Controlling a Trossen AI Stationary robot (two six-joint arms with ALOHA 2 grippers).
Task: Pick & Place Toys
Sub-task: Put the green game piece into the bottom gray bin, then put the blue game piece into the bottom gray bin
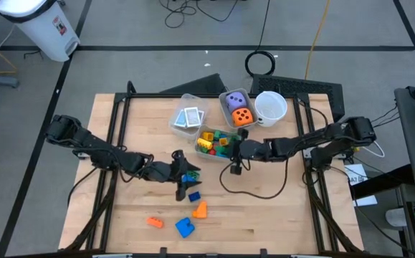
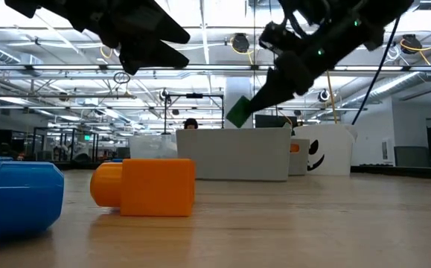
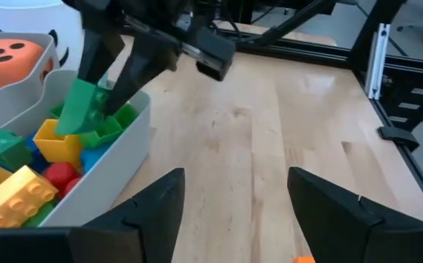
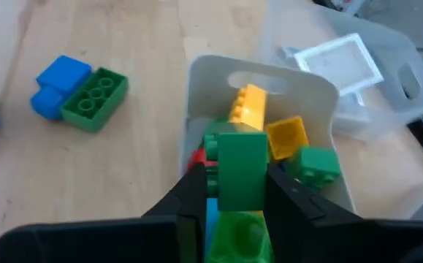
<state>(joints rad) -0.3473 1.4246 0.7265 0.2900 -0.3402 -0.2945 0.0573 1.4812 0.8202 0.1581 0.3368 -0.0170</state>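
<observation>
Fingers of my right gripper (image 4: 229,191) clamp a green block (image 4: 239,172) just above the clear bin (image 4: 266,77) heaped with yellow, green, red and blue blocks (image 3: 28,164). My left gripper (image 3: 233,212) hangs spread and empty over bare table (image 3: 269,139), beside a blue-and-green block pair (image 4: 79,93). Beyond, dice (image 1: 239,111) share another bin.

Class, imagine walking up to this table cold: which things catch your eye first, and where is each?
The right claw holds a green block above the block bin, already full of bright pieces. Beside it, a bin holds a purple die and an orange die. Loose orange blocks and a blue block lie at the near table edge.
</observation>
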